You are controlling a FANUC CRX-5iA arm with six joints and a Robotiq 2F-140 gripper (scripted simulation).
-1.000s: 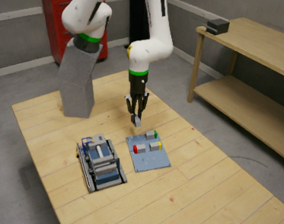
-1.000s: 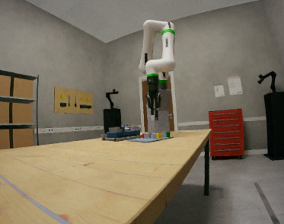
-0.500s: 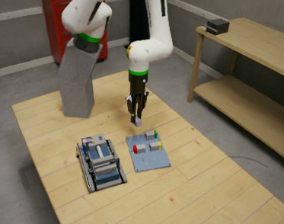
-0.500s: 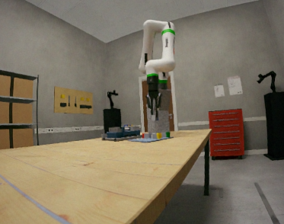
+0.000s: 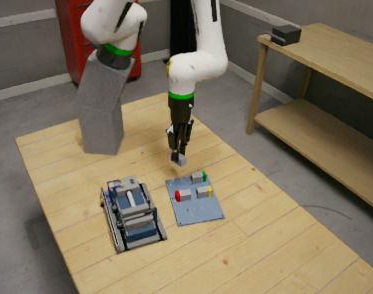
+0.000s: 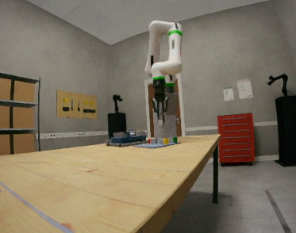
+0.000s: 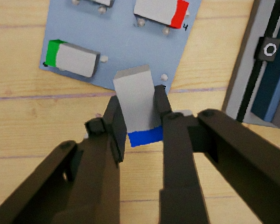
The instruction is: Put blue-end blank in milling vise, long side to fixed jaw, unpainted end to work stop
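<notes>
My gripper (image 5: 179, 154) (image 6: 160, 115) (image 7: 140, 104) is shut on the grey blank with the blue end (image 5: 180, 159) (image 7: 136, 102) and holds it in the air above the far edge of the blue plate (image 5: 200, 210) (image 7: 126, 52). The milling vise (image 5: 132, 212) (image 6: 126, 137) (image 7: 263, 65) stands left of the plate in the top view; its jaws hold nothing. On the plate lie a red-ended blank (image 5: 182, 195) (image 7: 161, 12), a green-ended blank (image 5: 198, 176) (image 7: 73, 57) and a yellow-ended blank (image 5: 205, 191).
The robot's grey pedestal (image 5: 101, 107) stands at the back left of the wooden table (image 5: 270, 250). A wooden shelf unit (image 5: 330, 65) stands to the right of the table, and a red cabinet (image 5: 72, 30) behind it.
</notes>
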